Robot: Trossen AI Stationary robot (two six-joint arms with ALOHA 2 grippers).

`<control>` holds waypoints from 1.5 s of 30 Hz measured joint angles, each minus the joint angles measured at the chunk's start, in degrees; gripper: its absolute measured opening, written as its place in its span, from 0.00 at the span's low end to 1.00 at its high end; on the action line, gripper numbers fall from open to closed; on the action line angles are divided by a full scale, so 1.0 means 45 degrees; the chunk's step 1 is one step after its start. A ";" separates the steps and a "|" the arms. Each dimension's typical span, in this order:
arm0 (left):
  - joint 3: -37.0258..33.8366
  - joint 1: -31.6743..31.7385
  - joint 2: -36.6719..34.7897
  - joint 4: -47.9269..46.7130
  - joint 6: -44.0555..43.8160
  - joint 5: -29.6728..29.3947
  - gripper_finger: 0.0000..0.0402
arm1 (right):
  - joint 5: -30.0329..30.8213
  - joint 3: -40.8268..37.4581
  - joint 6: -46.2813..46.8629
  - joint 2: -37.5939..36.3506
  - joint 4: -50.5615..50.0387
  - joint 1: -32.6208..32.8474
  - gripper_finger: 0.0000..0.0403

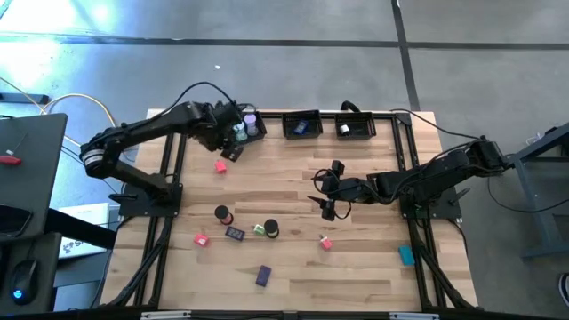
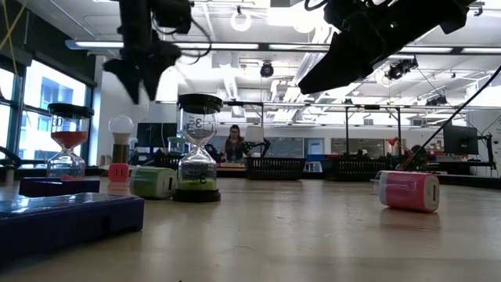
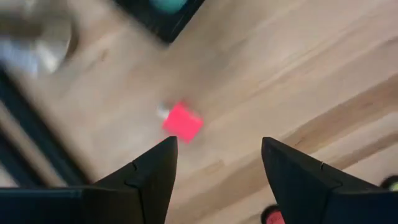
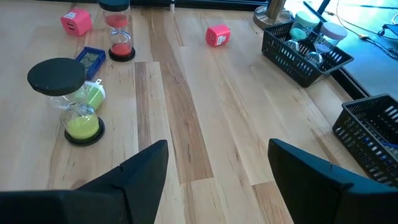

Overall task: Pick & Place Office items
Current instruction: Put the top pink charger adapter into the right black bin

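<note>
We are finding the left gripper (image 1: 238, 142) hovering over the back left of the table (image 1: 373, 267), near the leftmost black basket (image 1: 253, 127). Its fingers (image 3: 155, 168) are standing apart with nothing between them. Directly ahead of those fingers, and lower, a small pink-red block (image 3: 183, 122) is lying on the bare wood; in the high view it (image 1: 220, 165) is sitting just beside the gripper, toward the table's front, not touching it.

We are judging this block to be light, rigid and smooth-sided. It should be taking a firm pinch across two flat opposite faces without deforming. Being so small and light, it is likely to be skidding or turning if one finger is arriving before the other, so we are advising a centred, square descent.

The right gripper (image 1: 327, 197) is hanging above mid-table, its fingers (image 4: 143, 171) likewise spread and empty. Ahead of it we are noting a green sand timer with a black cap (image 4: 69, 102), a red sand timer (image 4: 118, 31), a blue flat item (image 4: 91, 58) and another pink block (image 4: 217, 35), all well clear of its fingers. The timers are looking glassy, top-heavy and fragile; we are recommending a hold at the cap or the narrow waist.

Further items are lying scattered toward the table's front, among them a teal block (image 1: 406, 255) and a purple block (image 1: 263, 276).
</note>
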 joint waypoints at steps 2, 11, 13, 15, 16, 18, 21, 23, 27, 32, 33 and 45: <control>-0.0308 -0.0049 0.0005 -0.0390 -0.1024 -0.0006 0.56 | 0.0000 0.0000 0.0000 0.0000 0.0000 0.0000 0.66; -0.2374 0.0175 0.0008 0.0700 -0.2316 0.0000 0.56 | -0.0461 0.0000 0.0238 0.0000 -0.0014 0.0000 0.66; -0.2858 0.0315 0.0009 0.1082 -0.2530 -0.0011 0.56 | -0.0631 0.0000 0.0238 0.0000 -0.0015 0.0000 0.66; -0.3210 0.0457 0.0011 0.1511 -0.2568 0.0017 0.56 | -0.0647 0.0000 0.0238 0.0000 -0.0019 0.0005 0.66; -0.3346 0.0529 0.0011 0.1708 -0.2573 0.0020 0.56 | -0.0648 0.0000 0.0232 0.0000 -0.0019 0.0005 0.66; -0.3565 0.0668 0.0011 0.2061 -0.2572 0.0023 0.56 | -0.0641 0.0000 0.0223 0.0000 -0.0019 0.0005 0.66; -0.3789 0.0797 0.0011 0.2896 -0.2650 0.0014 0.56 | -0.0641 0.0000 0.0214 0.0000 -0.0019 0.0005 0.66; -0.3914 0.0825 0.0011 0.2972 -0.2972 0.0018 0.56 | -0.0645 0.0000 0.0205 0.0000 -0.0021 0.0005 0.66; -0.4132 0.0820 0.0011 0.3267 -0.3914 0.0028 0.56 | -0.0811 0.0000 0.0199 0.0000 -0.0031 0.0005 0.66; -0.4148 0.0779 0.0006 0.3550 -0.3952 0.0013 0.56 | -0.1005 0.0000 0.0130 0.0000 -0.0039 0.0005 0.66; -0.4148 0.0721 0.0006 0.3586 -0.4074 0.0002 0.56 | -0.1008 0.0000 0.0025 0.0000 -0.0042 0.0005 0.66; -0.4148 0.0423 0.0006 0.3859 -0.4274 -0.0653 0.56 | -0.2040 0.0000 -0.0151 0.0000 -0.0117 0.0015 0.66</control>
